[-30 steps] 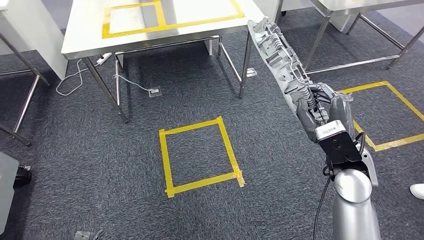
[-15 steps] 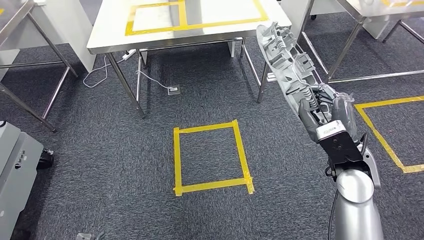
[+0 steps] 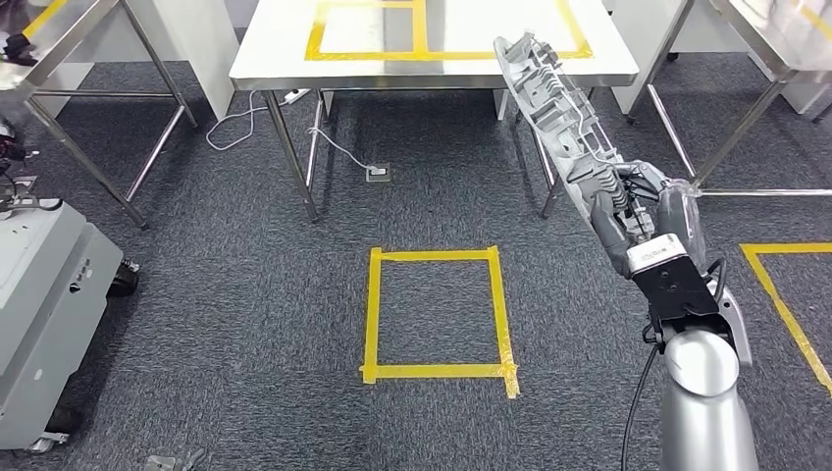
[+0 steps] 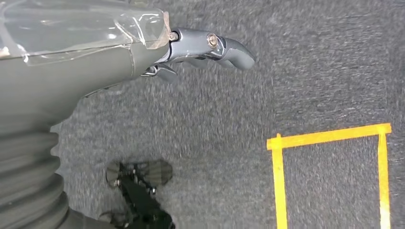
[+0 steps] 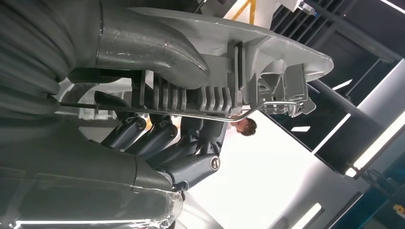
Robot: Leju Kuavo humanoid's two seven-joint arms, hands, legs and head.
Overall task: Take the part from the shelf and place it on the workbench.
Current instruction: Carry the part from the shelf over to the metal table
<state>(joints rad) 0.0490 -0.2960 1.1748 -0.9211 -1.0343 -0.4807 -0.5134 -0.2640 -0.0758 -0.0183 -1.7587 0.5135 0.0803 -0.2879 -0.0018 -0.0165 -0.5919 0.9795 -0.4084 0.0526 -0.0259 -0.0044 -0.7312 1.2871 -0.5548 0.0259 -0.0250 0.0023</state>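
Meanwhile, long grey part [image 3: 555, 113] firm in the right hand [image 3: 628, 211], tilted toward the taped workbench [image 3: 432, 49]; left hand [image 4: 205, 47] empty, fingers loosely curled.

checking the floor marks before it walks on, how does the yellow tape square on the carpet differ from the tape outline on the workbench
The tape square on the carpet is a closed single frame on dark grey carpet, fully visible. The tape outline on the workbench lies on a pale metal top, has an inner dividing strip, and is cut off by the picture's edge and partly hidden by the part. Both are yellow, straight-edged tape.
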